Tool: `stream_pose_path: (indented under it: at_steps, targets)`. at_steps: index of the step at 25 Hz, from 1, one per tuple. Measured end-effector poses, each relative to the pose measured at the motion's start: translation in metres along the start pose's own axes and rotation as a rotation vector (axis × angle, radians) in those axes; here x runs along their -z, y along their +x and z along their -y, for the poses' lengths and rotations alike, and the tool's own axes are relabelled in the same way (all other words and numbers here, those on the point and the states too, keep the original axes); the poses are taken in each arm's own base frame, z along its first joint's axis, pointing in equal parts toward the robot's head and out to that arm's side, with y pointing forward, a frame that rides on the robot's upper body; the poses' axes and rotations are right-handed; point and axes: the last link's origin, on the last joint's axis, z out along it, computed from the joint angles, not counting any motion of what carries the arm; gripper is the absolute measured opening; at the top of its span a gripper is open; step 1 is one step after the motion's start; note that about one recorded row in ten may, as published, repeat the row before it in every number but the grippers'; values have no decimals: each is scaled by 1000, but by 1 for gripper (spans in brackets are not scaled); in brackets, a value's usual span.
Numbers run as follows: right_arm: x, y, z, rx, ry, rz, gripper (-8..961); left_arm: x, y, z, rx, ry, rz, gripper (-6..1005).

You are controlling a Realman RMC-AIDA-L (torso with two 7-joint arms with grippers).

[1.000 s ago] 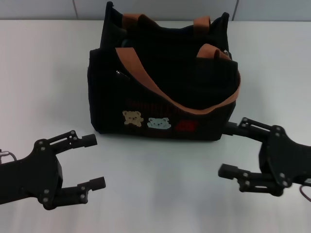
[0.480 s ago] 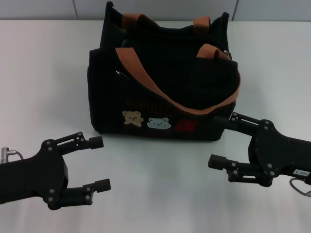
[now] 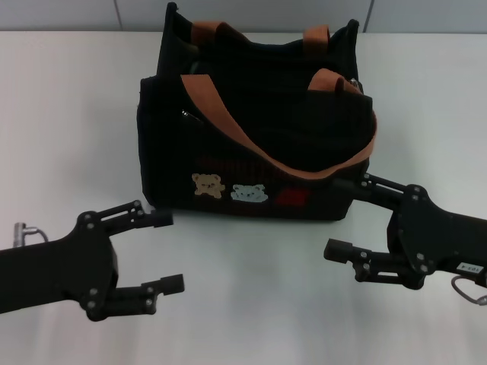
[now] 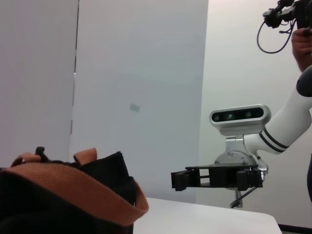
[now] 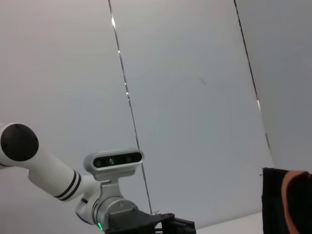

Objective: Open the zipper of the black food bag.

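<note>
Left gripper (image 3: 169, 252) low at front-left of black food bag (image 3: 251, 152), jaws spread, empty. Right gripper (image 3: 344, 217) at front-right corner, also spread, upper finger just by bag's side. Bag mid-table (image 3: 68, 114), boxy black fabric, tan-brown handles (image 3: 228, 125), bear patches (image 3: 228, 188) on front. Zipper along top edge, pull not clearly made out. Best: brace soft fabric with one gripper, pinch small metal pull with other, draw straight along top edge.
</note>
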Motion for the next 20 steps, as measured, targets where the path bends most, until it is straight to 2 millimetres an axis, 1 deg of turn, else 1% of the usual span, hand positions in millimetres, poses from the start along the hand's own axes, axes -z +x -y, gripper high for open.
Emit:
stream_pose_path:
  at_steps: [3, 8, 17, 20]
  targets:
    - [-4, -3, 3, 4, -12, 0, 814, -10, 3, 5, 11, -36, 6, 814]
    - [-6, -3, 3, 1, -15, 5, 815, -16, 5, 8, 15, -57, 9, 814]
    - [-6, -6, 1, -3, -36, 19, 814, -19, 8, 8, 25, -71, -1, 815]
    - [-4, -3, 0, -5, -27, 16, 814, -21, 5, 4, 31, -77, -1, 815]
